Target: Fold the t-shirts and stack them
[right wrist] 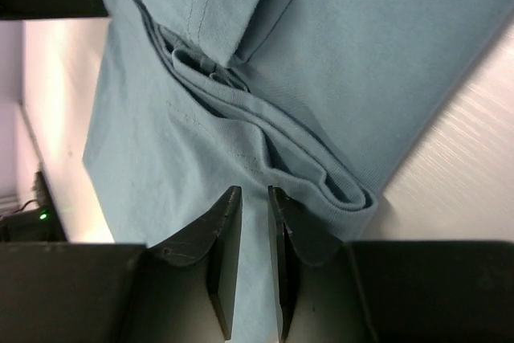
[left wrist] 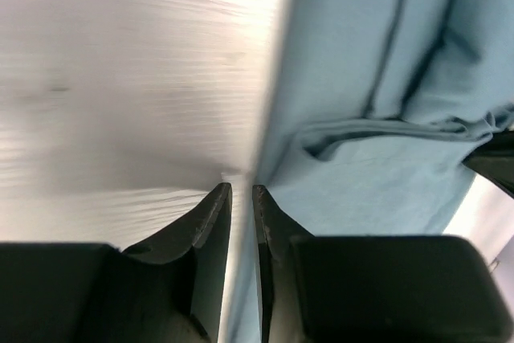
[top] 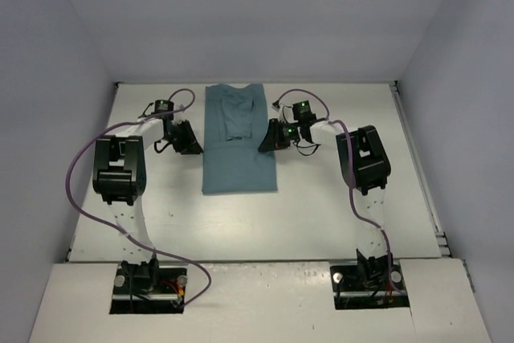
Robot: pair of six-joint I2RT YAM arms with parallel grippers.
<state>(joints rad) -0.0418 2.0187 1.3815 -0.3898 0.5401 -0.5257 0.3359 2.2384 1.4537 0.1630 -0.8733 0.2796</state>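
my left hand (left wrist: 241, 188), nearly clenched, sits at the edge of the t-shirt (top: 238, 158); my right hand (right wrist: 253, 190), likewise, is over its folds. whether either pinches cloth i cannot tell. the t-shirt lies folded narrow, mid-frame on the counter (top: 321, 214).

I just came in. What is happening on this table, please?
Two robot arms are working on a teal t-shirt, which lies on the table folded into a long strip. The left arm is at its left edge, the right arm over its right edge. Both pairs of jaws are nearly closed; whether they pinch cloth is unclear.
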